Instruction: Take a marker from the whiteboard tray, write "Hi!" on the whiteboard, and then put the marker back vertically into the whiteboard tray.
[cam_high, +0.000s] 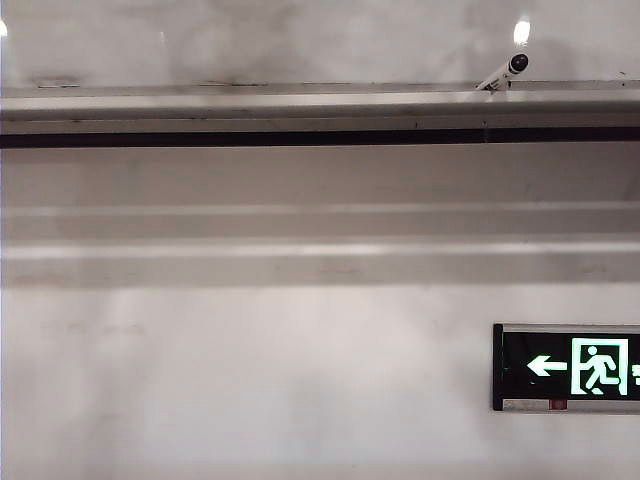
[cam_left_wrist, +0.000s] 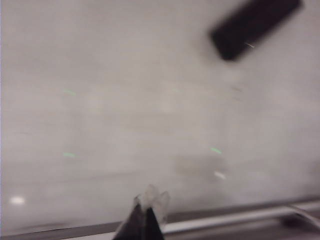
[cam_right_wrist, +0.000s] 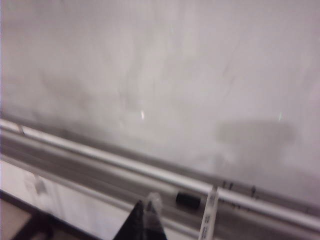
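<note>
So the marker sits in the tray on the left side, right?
No, the marker sits in the whiteboard tray on the right side, as the exterior view shows. The left gripper and right gripper, jaws shut, face the whiteboard.

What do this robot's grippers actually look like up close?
Only the tips show. The left gripper and the right gripper each look like a pair of slim black fingers tapering to a point, capped with pale, translucent pads. The exterior view shows neither arm.

Blurred and cropped

Both my wrist views smear; the marker (cam_right_wrist: 207, 215) is cut off at the edge, my claws barely showing.
</note>
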